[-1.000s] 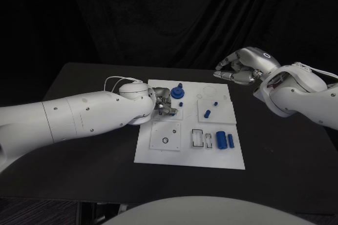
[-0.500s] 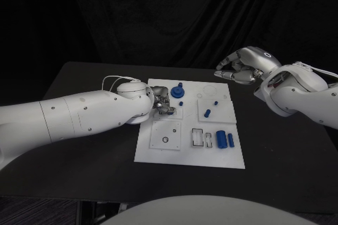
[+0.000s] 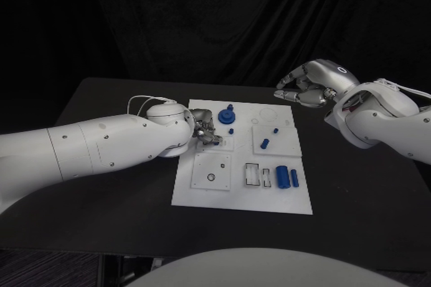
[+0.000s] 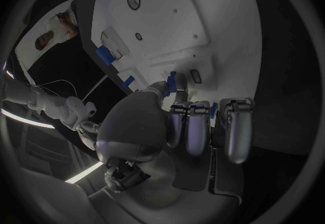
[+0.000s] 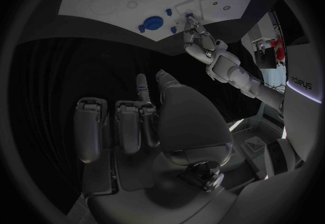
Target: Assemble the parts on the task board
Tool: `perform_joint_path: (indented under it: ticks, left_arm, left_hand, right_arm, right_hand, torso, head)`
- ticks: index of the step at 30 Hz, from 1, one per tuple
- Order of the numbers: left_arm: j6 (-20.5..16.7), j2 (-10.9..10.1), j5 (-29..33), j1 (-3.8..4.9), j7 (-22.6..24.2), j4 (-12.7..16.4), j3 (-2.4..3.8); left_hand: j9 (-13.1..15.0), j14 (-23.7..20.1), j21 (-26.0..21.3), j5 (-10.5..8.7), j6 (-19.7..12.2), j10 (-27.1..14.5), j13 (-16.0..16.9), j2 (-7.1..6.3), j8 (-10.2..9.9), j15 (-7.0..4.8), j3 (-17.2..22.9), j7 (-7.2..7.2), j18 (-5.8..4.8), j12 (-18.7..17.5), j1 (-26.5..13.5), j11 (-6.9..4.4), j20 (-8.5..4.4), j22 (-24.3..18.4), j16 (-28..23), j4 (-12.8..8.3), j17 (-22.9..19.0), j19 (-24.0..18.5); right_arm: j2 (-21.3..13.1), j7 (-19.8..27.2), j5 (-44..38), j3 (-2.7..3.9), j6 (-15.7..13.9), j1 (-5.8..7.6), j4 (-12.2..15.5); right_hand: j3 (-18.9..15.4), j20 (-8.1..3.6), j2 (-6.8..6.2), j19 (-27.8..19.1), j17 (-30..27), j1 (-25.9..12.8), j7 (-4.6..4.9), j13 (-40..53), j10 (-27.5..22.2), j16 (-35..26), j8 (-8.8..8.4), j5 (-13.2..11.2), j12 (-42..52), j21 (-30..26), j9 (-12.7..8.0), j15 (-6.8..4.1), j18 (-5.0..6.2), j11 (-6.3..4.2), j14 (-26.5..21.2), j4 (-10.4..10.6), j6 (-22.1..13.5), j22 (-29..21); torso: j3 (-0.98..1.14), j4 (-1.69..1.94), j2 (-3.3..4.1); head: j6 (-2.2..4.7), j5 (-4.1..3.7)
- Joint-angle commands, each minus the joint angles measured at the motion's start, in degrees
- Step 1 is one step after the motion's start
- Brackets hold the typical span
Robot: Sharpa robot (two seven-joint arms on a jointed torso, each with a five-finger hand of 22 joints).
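Head view: my left robot hand (image 3: 205,132), pinching a small blue plastic peg (image 4: 173,80), has edged toward its white task-board (image 3: 242,193) socket.

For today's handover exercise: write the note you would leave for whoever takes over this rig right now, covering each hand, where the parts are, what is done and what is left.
Left hand: over the task board, pinching a small blue part at a square pad on the board's left side.
Right hand: fingers curled, holding nothing, raised beyond the board's far right corner.
Parts: blue round piece at the far edge, blue peg on the middle pad, two blue cylinders lying on the near right.
Done: cannot tell what is seated.
Left: place the pinched part, then probably the loose cylinders.
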Motion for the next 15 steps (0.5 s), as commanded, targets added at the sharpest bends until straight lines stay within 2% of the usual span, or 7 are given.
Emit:
perform_joint_path:
  ticks: [1, 15]
  left_arm:
    - [0.21, -0.15, -0.3, -0.18, -0.49, 0.05, -0.02]
    - [0.66, -0.14, -0.3, -0.18, -0.36, 0.03, -0.02]
  left_hand:
    - [0.08, 5.95, -0.37, -0.17, 0.25, 6.06, 15.06, -0.44, -0.3, 0.47, 0.17, 0.04, -0.05, -0.25, 0.18, 0.15, 0.33, 10.14, 0.15, -0.02, 15.09, 1.88]
    - [0.27, 5.95, -0.6, -0.8, 0.39, 6.06, 15.06, -0.7, -0.69, 0.52, 1.5, 0.12, 0.03, -0.25, -0.41, 0.23, 0.38, 9.96, 0.15, 0.13, 15.09, 1.68]
  right_arm:
    - [-0.08, -1.09, -0.31, 0.05, 0.16, -0.15, -0.01]
    - [-0.02, -1.23, -0.31, 0.05, 0.34, -0.16, -0.04]
  right_hand:
    - [0.02, 0.32, -0.05, 4.18, 10.67, 0.6, 0.01, 15.1, 6.07, 0.12, -0.07, 0.31, 0.15, -0.05, 0.07, 0.44, 0.11, 0.33, 5.2, -0.29, 0.35, 13.76]
    - [0.03, 0.32, -0.06, 4.14, 10.63, 0.7, 0.0, 15.1, 6.07, 0.1, -0.06, 0.32, 0.15, -0.13, 0.08, 0.44, 0.13, 0.33, 5.19, -0.36, 0.41, 13.73]
  torso:
    - [0.0, 0.02, 0.02]
    - [0.11, -0.06, 0.09]
  head:
    - [-0.05, 0.0]
    - [-0.24, 0.21]
